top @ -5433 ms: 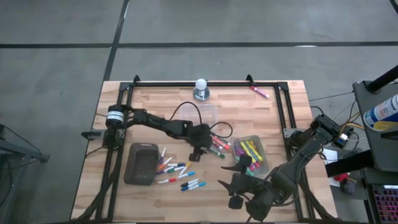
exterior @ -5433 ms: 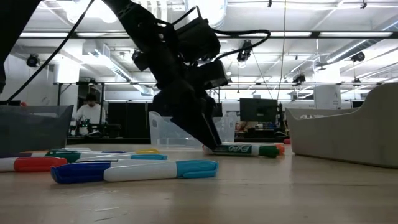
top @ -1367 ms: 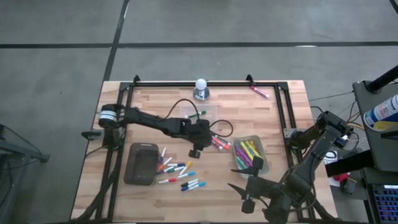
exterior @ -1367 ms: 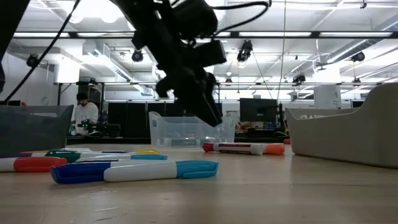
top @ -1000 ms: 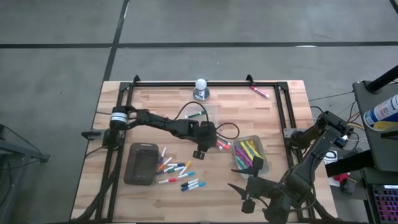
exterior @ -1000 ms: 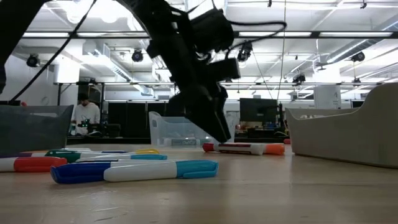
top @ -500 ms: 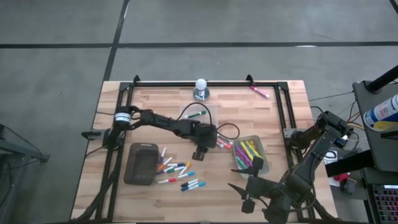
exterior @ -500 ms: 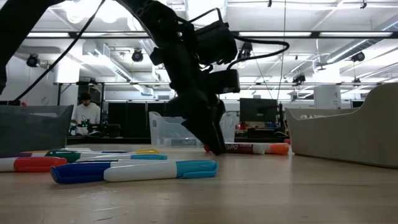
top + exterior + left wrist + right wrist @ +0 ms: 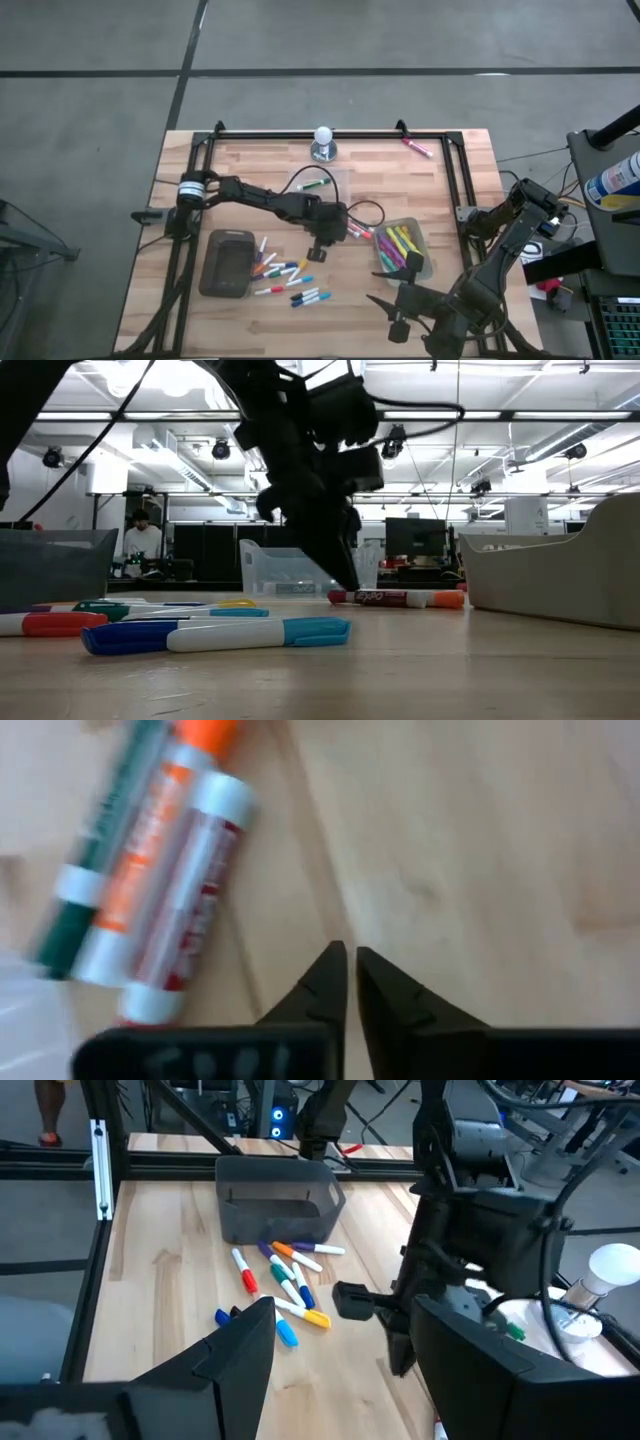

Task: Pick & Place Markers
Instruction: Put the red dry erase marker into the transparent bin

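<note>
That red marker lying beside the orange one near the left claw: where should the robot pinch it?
Probably mid-barrel on the red marker, coming from above with one finger on each long side. It lies flat against the orange marker, so that side's finger has little room. The left gripper looks shut on nothing beside it.

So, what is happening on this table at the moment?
The left end effector is low over the middle of the wooden table, fingers closed with nothing between them, just beside three markers. A loose pile of markers lies by the dark tray, and more sit in the tub. The right end effector waits open at the near edge.
</note>
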### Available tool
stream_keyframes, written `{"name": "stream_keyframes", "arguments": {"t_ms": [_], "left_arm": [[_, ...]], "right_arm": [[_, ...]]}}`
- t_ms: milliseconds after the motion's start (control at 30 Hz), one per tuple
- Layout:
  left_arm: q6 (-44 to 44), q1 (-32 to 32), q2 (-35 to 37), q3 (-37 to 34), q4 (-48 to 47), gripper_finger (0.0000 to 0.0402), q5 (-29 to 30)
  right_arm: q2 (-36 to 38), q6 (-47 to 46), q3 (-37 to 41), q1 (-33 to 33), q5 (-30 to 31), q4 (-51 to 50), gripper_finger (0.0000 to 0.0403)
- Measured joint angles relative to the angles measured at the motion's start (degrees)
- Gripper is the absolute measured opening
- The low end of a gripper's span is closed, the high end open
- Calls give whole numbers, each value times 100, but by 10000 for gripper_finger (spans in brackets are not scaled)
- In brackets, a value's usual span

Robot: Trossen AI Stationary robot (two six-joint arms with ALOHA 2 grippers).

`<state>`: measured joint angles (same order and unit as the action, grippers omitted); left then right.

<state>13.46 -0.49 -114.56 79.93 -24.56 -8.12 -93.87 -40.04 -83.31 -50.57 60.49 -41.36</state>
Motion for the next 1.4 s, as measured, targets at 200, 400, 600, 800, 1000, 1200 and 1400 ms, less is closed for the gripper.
{"name": "stream_keyframes", "arguments": {"t_ms": [200,400,600,800,1000,1200,1400], "left_arm": [[76,11,24,1,360,83,182],[355,25,24,12,750,143,470],[389,154,-77,43,792,156,507],[370,357,-112,43,764,156,510],[343,415,-112,43,782,156,489],[501,311,-112,-21,763,156,395],[504,19,-45,-45,480,156,809]], "right_arm": [[0,10,15,-4,0,-11,224],[0,12,24,-4,1,-18,224],[1,14,24,0,2,-17,224],[1,10,24,0,0,-11,224],[1,12,24,0,2,-9,224],[0,12,24,0,2,-6,224],[1,-39,24,-4,-20,0,224]]}}
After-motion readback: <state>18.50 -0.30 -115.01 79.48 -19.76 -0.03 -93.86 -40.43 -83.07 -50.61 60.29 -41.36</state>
